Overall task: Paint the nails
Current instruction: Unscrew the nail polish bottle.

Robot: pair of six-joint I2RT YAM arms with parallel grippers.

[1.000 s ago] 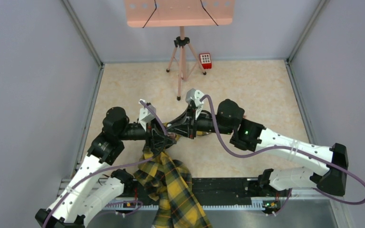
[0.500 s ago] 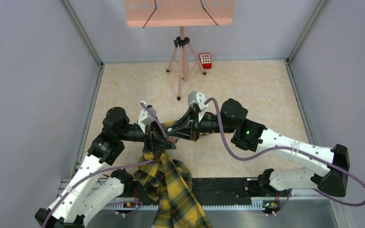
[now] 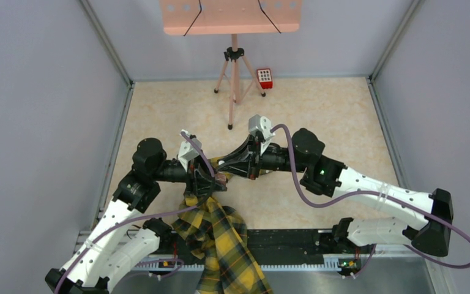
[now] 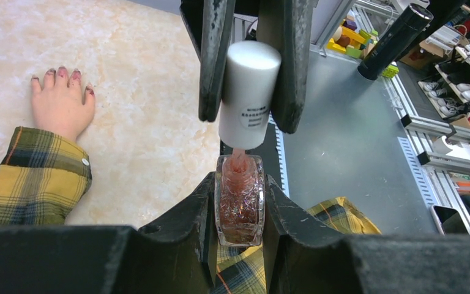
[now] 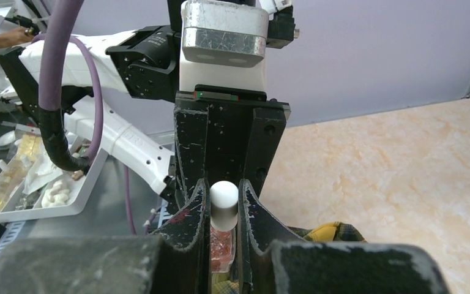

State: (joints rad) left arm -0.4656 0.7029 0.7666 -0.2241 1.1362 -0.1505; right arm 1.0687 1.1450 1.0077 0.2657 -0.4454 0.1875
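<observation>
Nails of the mannequin hand, lying flat on the beige marbled worktop, show smeared dark red, so I judge the painting mostly done, perhaps one coat left. Well apart from them, the left gripper is clamped on the polish bottle and the right gripper on its white cap, held just above the neck. Around stand grey walls, a pink board on a tripod, a red keypad box.

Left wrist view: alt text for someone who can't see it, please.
The left gripper clamps a glass bottle of reddish glitter polish, while the right gripper pinches its white cap above the neck. At left, a mannequin hand in a yellow plaid sleeve lies on the table, nails dark red.
</observation>
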